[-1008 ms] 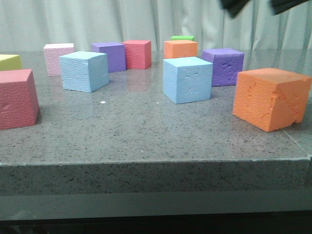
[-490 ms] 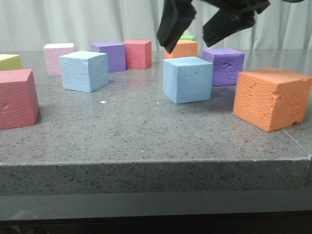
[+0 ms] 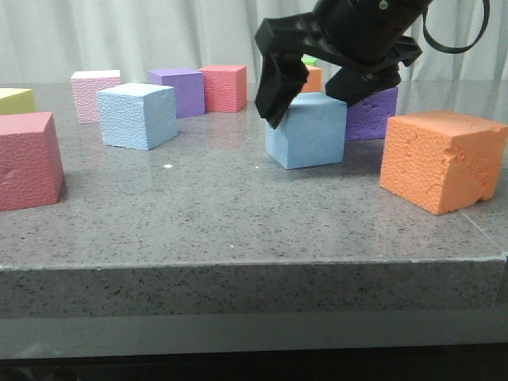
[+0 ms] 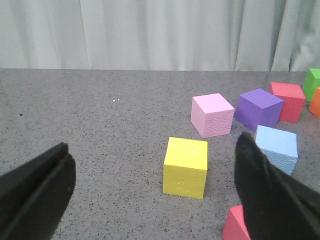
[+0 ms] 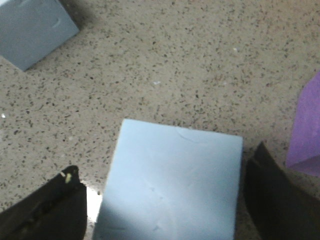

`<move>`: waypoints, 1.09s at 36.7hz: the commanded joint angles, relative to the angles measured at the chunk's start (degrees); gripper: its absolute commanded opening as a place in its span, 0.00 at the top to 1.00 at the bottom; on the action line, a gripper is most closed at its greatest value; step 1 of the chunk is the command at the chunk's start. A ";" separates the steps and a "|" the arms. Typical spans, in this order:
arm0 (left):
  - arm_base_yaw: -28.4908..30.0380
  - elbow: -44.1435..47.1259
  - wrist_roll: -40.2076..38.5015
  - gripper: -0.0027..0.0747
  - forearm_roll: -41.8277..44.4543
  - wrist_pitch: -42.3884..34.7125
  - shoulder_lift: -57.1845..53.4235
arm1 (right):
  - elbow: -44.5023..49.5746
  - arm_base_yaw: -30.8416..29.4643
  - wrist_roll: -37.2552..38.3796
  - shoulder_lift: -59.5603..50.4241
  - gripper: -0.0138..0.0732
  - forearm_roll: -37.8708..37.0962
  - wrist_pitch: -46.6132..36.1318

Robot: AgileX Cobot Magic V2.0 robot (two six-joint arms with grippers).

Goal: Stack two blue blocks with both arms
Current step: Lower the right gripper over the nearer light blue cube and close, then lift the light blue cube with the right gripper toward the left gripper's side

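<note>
Two light blue blocks stand on the grey table: one at the centre [image 3: 305, 135], one further left and back [image 3: 136, 116]. My right gripper [image 3: 313, 107] is open and hangs low over the centre block, one finger on each side of its top. In the right wrist view the gripper [image 5: 165, 165] straddles this block [image 5: 172, 180], with small gaps to both fingers; the other blue block [image 5: 32, 30] shows far off. My left gripper [image 4: 152, 147] is open and empty, high above the table. The left blue block [image 4: 276, 148] lies well ahead of and below it.
A large orange cube [image 3: 440, 159] sits front right and a purple cube [image 3: 377, 111] stands close behind the centre block. Red [image 3: 28, 159], yellow [image 3: 16, 101], pink [image 3: 95, 95], purple [image 3: 178, 89] and red [image 3: 224, 87] cubes stand left and back. A yellow cube [image 4: 186, 166] lies ahead of the left gripper.
My right gripper has come down from the top edge of the front view and now straddles the centre blue block. The blocks have not moved.
</note>
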 commanded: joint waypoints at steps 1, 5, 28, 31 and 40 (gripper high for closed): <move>0.16 -2.06 -0.41 0.17 -0.50 -4.75 0.58 | -2.13 -0.47 -0.44 -2.04 0.20 0.65 -3.17; 0.16 -2.06 -0.41 0.17 -0.50 -4.75 0.58 | -2.13 -0.47 -0.75 -2.20 0.39 0.58 -3.17; 0.16 -2.06 -0.41 0.17 -0.50 -4.75 0.58 | -2.62 10.11 -23.35 -7.68 0.46 0.39 7.03; 0.16 -2.06 -0.41 0.17 -0.50 -4.75 0.58 | -2.62 11.90 -28.18 -7.68 0.46 0.39 10.25; 0.16 -2.06 -0.41 0.17 -0.50 -4.75 0.58 | -2.62 14.33 -35.97 -7.68 0.46 8.65 13.62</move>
